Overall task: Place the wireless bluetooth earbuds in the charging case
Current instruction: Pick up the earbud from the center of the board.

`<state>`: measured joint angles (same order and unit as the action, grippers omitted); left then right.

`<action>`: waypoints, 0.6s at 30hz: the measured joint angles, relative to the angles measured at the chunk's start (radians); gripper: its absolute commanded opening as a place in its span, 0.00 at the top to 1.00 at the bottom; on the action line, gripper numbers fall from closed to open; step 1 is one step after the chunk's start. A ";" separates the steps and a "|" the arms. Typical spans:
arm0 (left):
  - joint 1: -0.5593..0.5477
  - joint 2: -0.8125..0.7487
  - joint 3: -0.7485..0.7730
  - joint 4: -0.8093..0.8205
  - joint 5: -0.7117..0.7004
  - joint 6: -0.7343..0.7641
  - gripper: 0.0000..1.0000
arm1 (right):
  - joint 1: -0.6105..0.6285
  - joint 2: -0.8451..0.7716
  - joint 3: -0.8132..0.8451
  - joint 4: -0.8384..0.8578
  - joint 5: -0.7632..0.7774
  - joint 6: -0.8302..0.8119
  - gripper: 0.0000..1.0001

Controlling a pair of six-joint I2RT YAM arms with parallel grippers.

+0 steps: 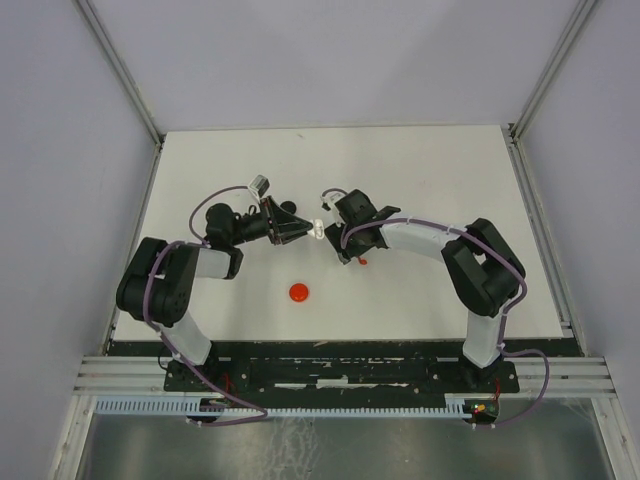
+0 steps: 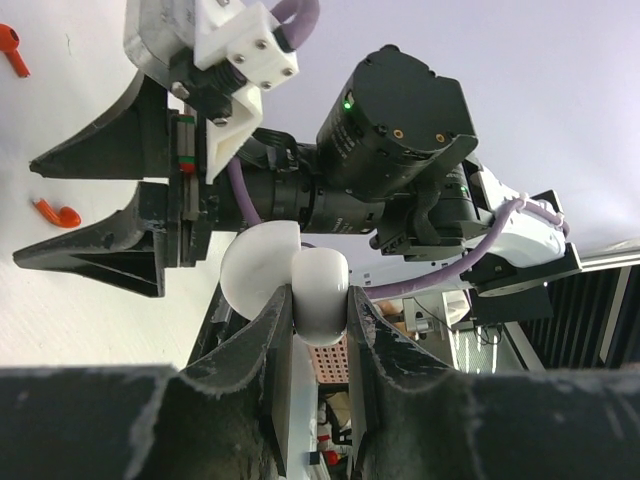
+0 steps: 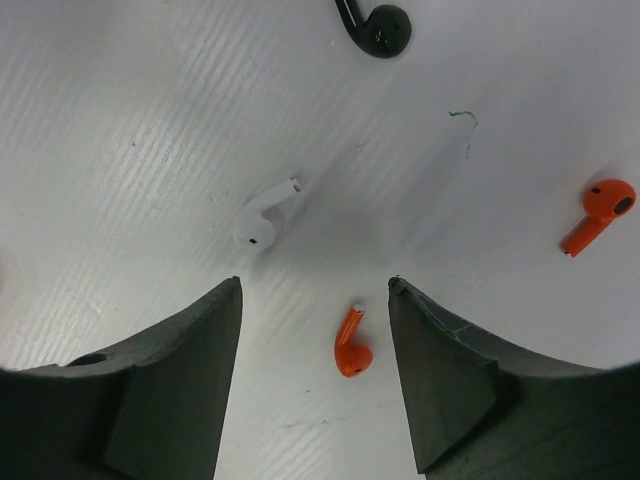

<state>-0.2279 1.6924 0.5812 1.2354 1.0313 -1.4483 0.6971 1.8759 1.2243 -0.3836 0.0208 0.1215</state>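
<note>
wireless bluetooth earbuds (image 1: 362, 261) lie loose on the white table (image 1: 450, 180), all under the right gripper. left arm (image 1: 165, 285) and right arm (image 1: 480, 265) meet nose to nose mid-table. left gripper (image 2: 318, 295) is clamped narrow on one half of a white charging case (image 2: 322, 270), held up, looks hinged open. right gripper (image 3: 313, 285) is spread wide, holding nothing, its body crowding right behind the held case. red round case (image 1: 298, 292) sits apart, nearer the bases. right wrist view: orange earbud (image 3: 350, 345) between the fingers, white earbud (image 3: 268, 212) just past the fingertips, second orange earbud (image 3: 598, 215) off to the side, black earbud (image 3: 378, 25) at the top edge.
</note>
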 measured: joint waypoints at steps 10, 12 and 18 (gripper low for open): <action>0.014 -0.028 0.000 -0.003 0.019 0.000 0.97 | 0.002 0.040 0.008 0.036 0.030 -0.014 0.30; 0.016 -0.030 0.000 -0.003 0.019 0.000 0.97 | 0.002 0.046 0.012 0.040 0.032 -0.015 0.30; 0.023 -0.030 0.000 -0.003 0.023 0.000 0.97 | 0.002 0.076 0.046 0.053 0.033 -0.015 0.31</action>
<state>-0.2047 1.6623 0.5812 1.2320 1.0538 -1.4483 0.6991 1.9522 1.2705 -0.3302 0.0536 0.1066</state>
